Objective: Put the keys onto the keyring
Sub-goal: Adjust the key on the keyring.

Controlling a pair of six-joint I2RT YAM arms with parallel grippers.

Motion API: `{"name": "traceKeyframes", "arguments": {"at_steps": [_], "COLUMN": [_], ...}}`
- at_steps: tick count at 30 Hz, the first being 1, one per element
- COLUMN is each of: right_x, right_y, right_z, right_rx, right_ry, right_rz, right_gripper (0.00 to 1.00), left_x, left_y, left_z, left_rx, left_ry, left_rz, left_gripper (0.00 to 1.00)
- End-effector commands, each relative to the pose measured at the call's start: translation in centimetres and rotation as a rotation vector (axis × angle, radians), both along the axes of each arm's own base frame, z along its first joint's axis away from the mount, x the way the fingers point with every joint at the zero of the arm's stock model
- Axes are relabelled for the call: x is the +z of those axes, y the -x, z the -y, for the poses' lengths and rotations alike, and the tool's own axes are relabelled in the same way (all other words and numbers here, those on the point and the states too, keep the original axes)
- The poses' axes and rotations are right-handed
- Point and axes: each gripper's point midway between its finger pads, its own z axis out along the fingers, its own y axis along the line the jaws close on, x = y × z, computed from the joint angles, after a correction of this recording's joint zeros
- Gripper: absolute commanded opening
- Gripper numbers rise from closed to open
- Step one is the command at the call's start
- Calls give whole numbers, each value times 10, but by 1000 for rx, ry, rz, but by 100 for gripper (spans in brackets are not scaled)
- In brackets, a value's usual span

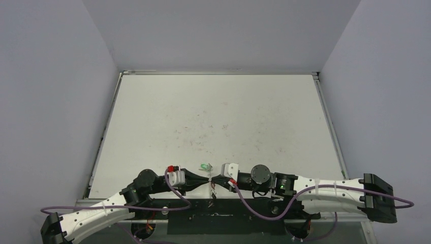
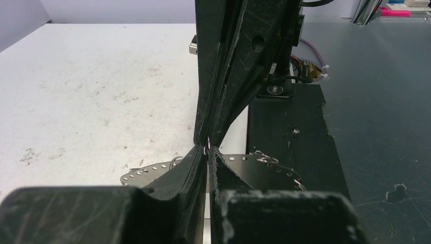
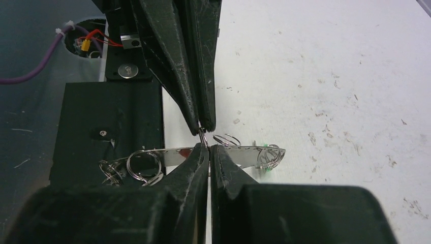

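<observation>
Where the two arms fold inward from the near corners, the white, scuffed table (image 1: 213,117) lies bare beyond them, and a black base plate (image 3: 112,117) runs along its near edge. The left arm (image 1: 101,213) and the right arm (image 1: 325,195) reach toward each other low over that edge, so their tools meet nose to nose near the middle. The left gripper (image 2: 207,154) is clenched, its fingers pressed flat together with no gap showing. The right gripper (image 3: 209,149) is also clamped tight, its tips just touching those of the other. Behind the meeting point lies the keyring (image 3: 244,152), seen here as a thin, curved metal band pierced with small holes. One end of it is over the black plate and the other over the white tabletop. A cluster of split rings (image 3: 144,165) hangs on the plate end, and a small wire coil (image 3: 227,139) stands above the band near its middle. The key with the green tag (image 1: 205,166) shows only as a small green spot in the air just beyond the fingertips, by the rings at the band's far end. Whether it is threaded on cannot be told. A small wire ring (image 3: 202,136) pokes out of the left tips and reaches the right tips, but whether the right gripper actually bites it is not clear.
</observation>
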Motion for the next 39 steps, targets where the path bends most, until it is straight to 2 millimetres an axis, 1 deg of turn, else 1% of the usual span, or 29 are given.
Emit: {"name": "traceKeyframes", "arguments": {"at_steps": [1, 2, 4, 7, 9, 12, 18, 24, 26, 28, 30, 33, 37, 39], "right_x": [28, 24, 20, 14, 10, 7, 1, 1, -1, -2, -1, 1, 6, 8], "right_y": [-13, -13, -13, -13, -13, -14, -17, -22, -22, -22, -21, -22, -25, -25], "right_z": [10, 14, 21, 27, 30, 28, 15, -3, -8, -10, -12, -12, -8, -7], "right_rx": [-71, -76, -79, -81, -86, -92, -91, -104, -96, -92, -85, -90, -106, -105], "right_ry": [6, 55, 130, 225, 283, 333, 381, 353, 352, 353, 350, 339, 322, 318], "right_rz": [12, 0, -16, -45, -68, -110, -235, -334, -348, -359, -362, -361, -352, -350], "right_gripper": [0, 0, 0, 0, 0, 0, 0, 0, 0, 0, 0, 0, 0, 0], "left_x": [31, 32, 29, 25, 24, 21, 15, 9, 6, 6, 5, 1, -3, -6], "left_y": [-3, -7, -12, -16, -18, -18, -15, -19, -19, -21, -22, -23, -24, -25], "left_z": [-1, -2, -4, -5, -4, 0, 11, 17, 17, 17, 17, 16, 13, 10], "left_rx": [22, 39, 72, 88, 91, 74, 33, 44, 46, 54, 60, 67, 78, 88], "left_ry": [81, 74, 50, 6, -13, -41, -51, -30, -28, -25, -28, -44, -85, -101], "left_rz": [55, 72, 74, 84, 84, 88, 60, 19, 13, 10, 11, 10, 7, 4], "left_gripper": [12, 17, 24, 30, 31, 31, 30, 29, 27, 23, 18, 15, 14, 16]}}
